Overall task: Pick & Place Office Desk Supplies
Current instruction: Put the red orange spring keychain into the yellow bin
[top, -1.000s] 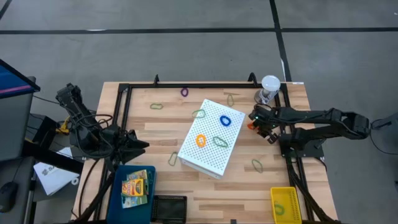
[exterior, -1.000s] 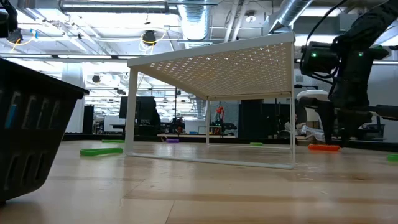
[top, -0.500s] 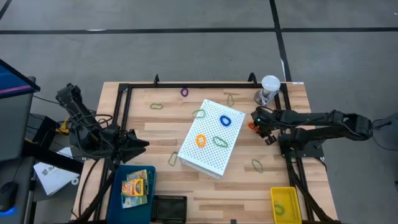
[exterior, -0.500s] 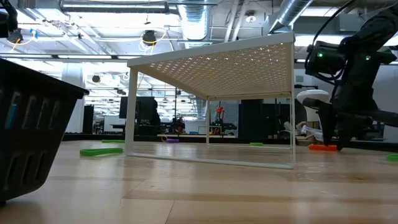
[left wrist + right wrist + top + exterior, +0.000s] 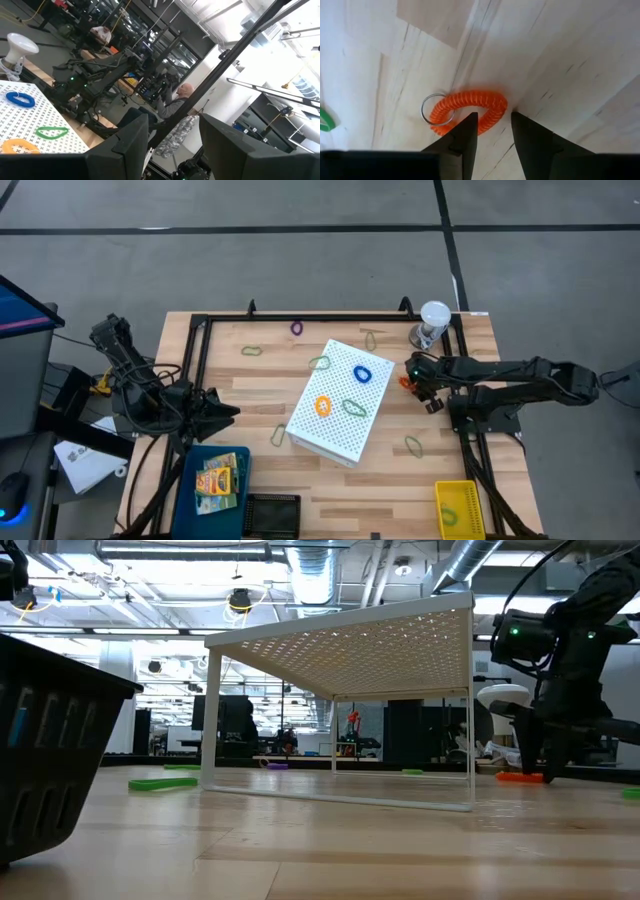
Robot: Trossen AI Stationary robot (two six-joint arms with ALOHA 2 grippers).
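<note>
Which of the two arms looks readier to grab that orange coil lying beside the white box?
The right one. Its claw hangs directly above the orange coil, fingers apart on either side of it, next to the white box. The left claw sits far across the table, pointing away into the room.

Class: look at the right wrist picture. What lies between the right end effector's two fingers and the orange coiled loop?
Only bare wooden table: the open right end effector hangs just above the orange coiled loop, with nothing between.
</note>
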